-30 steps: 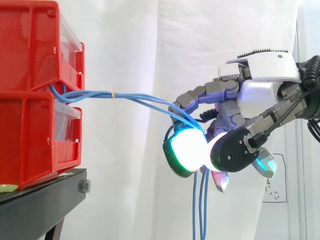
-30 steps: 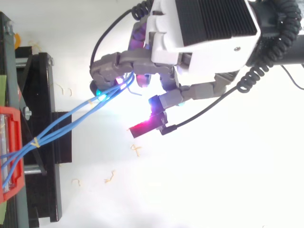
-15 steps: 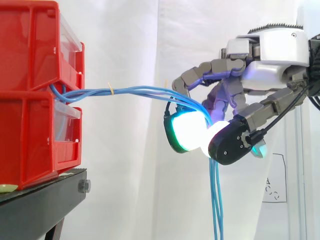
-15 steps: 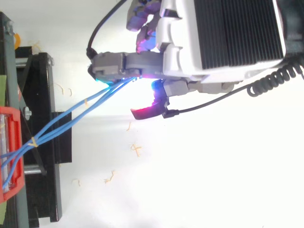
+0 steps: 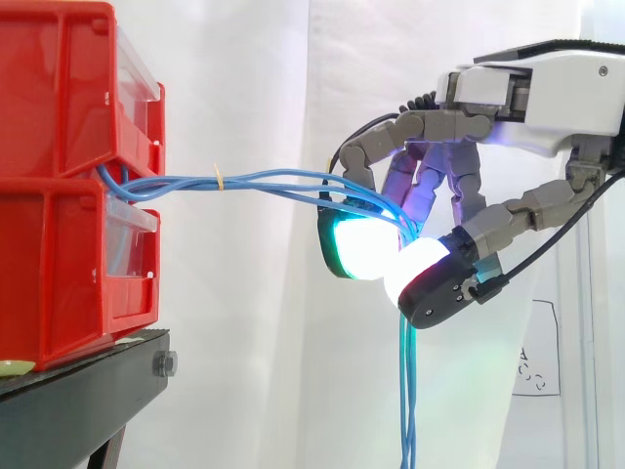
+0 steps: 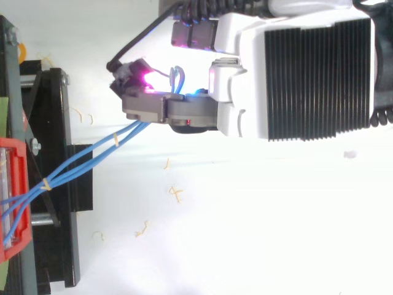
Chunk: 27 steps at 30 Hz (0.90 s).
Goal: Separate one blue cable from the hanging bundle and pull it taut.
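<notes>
Clear of bins (image 5: 68, 176), hand (image 5: 542, 93) around cables (image 5: 264, 180)

Materials and finishes
Bins (image 5: 49, 244): glossy red plastic, clear inserts. Stand (image 5: 78, 401): matt black metal. Curtain (image 5: 244, 88): creased white cloth. Cables (image 5: 210, 181): smooth blue sheathing. Hand (image 5: 547, 93): glossy white shell, matt grey links.

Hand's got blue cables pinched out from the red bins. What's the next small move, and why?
Probably ease the pinch just enough to shed all but one cable before pulling further. The hand holds several blue cables together between its glowing pads, and their run to the red bins bows and splays rather than lying straight, so no single cable is separated or taut yet.
</notes>
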Each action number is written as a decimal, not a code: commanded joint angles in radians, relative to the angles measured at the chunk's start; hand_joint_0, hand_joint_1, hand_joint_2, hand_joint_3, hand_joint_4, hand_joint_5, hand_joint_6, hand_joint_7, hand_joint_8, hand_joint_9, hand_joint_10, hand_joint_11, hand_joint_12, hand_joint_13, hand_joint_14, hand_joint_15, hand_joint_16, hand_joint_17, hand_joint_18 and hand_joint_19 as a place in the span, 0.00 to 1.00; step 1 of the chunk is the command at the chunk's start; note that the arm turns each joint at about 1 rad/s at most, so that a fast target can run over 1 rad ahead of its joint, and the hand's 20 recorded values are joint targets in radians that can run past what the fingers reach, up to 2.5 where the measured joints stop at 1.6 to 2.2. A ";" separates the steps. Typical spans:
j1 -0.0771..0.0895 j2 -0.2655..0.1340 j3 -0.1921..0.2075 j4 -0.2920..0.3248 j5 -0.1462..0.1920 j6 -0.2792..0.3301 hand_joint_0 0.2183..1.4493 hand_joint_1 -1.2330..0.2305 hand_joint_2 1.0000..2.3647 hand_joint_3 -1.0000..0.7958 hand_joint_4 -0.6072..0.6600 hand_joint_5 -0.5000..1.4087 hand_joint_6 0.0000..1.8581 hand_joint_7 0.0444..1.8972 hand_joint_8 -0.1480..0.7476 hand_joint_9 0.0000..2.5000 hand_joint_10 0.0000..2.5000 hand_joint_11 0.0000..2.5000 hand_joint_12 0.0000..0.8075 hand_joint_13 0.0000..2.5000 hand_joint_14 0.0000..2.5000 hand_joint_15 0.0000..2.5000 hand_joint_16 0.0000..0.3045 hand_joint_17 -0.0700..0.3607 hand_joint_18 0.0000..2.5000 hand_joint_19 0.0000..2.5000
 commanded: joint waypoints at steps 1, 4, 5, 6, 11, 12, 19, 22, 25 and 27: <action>0.001 0.001 0.000 0.001 -0.009 -0.474 0.43 0.26 0.01 0.47 0.50 0.34 0.27 0.65 0.29 0.75 0.00 0.09 0.30 0.51 0.01 0.16 0.18 0.45 0.36 0.22; 0.002 0.006 0.013 -0.001 -0.024 -0.519 0.43 0.26 0.01 0.47 0.50 0.34 0.27 0.65 0.28 0.75 0.00 0.09 0.30 0.51 0.01 0.16 0.18 0.45 0.36 0.22; 0.004 0.004 0.019 -0.002 -0.025 -0.525 0.43 0.26 0.01 0.47 0.50 0.34 0.27 0.65 0.28 0.75 0.00 0.09 0.30 0.51 0.01 0.16 0.18 0.45 0.36 0.22; 0.005 0.006 0.031 -0.016 -0.028 -0.534 0.43 0.26 0.01 0.47 0.50 0.34 0.27 0.65 0.28 0.75 0.00 0.09 0.30 0.51 0.01 0.16 0.18 0.45 0.36 0.22; 0.005 0.006 0.055 -0.103 -0.019 -0.450 0.43 0.26 0.01 0.47 0.50 0.34 0.27 0.65 0.28 0.75 0.00 0.09 0.30 0.51 0.01 0.16 0.18 0.45 0.35 0.22; 0.004 0.004 0.055 -0.119 -0.015 -0.413 0.43 0.26 0.01 0.47 0.50 0.34 0.27 0.65 0.28 0.75 0.00 0.09 0.30 0.51 0.01 0.16 0.18 0.45 0.35 0.22; -0.001 0.004 0.055 -0.208 0.019 0.038 0.43 0.26 0.01 0.47 0.51 0.34 0.27 0.65 0.28 0.75 0.00 0.08 0.30 0.50 0.01 0.16 0.18 0.45 0.35 0.22; -0.001 0.004 0.055 -0.214 0.031 0.122 0.43 0.26 0.01 0.47 0.50 0.34 0.27 0.65 0.28 0.74 0.00 0.08 0.30 0.50 0.01 0.16 0.18 0.45 0.35 0.22; -0.001 0.004 0.055 -0.223 0.070 0.236 0.43 0.26 0.01 0.47 0.50 0.34 0.27 0.65 0.28 0.74 0.00 0.08 0.30 0.50 0.01 0.16 0.18 0.45 0.35 0.22; 0.002 0.004 0.055 -0.231 0.093 0.308 0.43 0.26 0.01 0.48 0.50 0.34 0.27 0.65 0.28 0.74 0.00 0.08 0.30 0.50 0.01 0.16 0.18 0.45 0.35 0.22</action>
